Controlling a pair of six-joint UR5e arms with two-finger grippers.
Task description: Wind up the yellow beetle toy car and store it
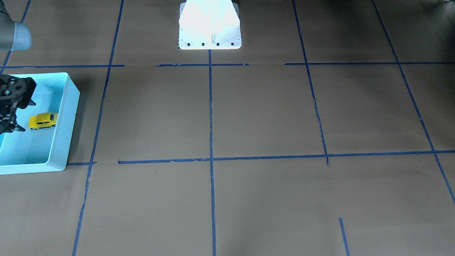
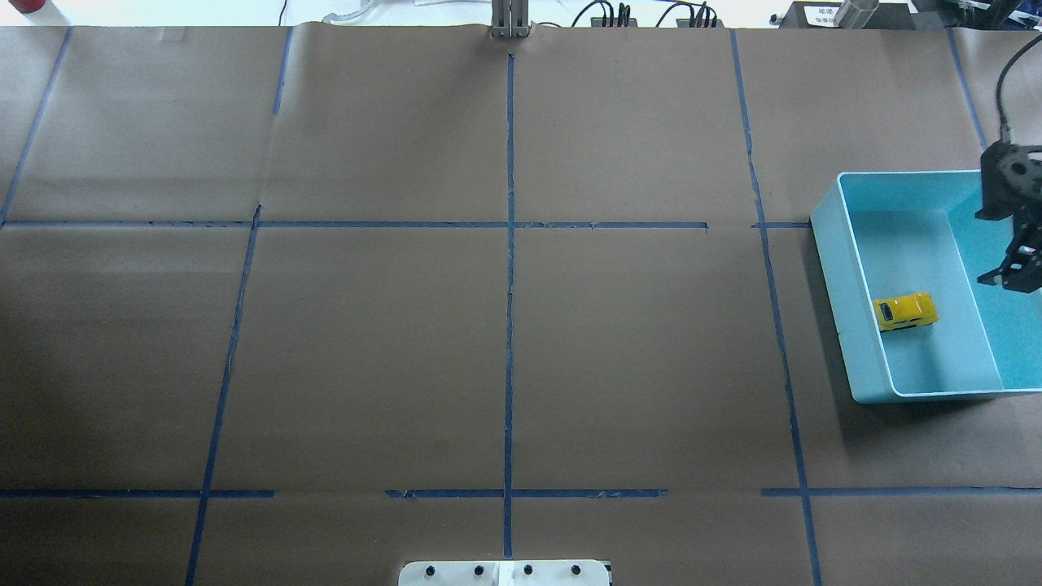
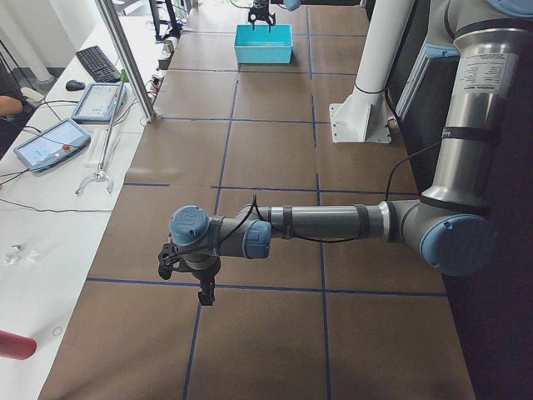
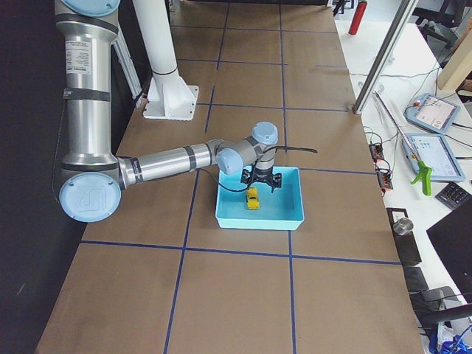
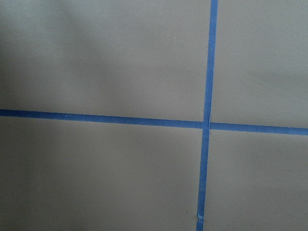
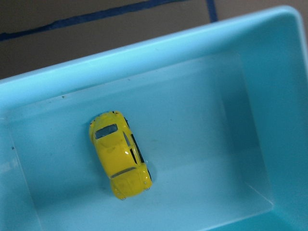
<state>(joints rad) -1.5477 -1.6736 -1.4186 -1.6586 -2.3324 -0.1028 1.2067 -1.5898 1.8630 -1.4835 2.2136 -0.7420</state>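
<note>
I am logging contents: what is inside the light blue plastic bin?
Only the small yellow beetle-shaped toy car, upright. The right gripper above covers part of the light blue plastic bin in the overhead view.

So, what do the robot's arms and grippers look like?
The left arm and right arm are silver tubes with light blue joint caps, white printed labels and a thin black cable. The left gripper and right gripper are black, with two fingers.

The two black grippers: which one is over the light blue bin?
The right gripper: it hangs over the light blue plastic bin that holds the yellow beetle toy car; the left gripper is above brown paper only.
</note>
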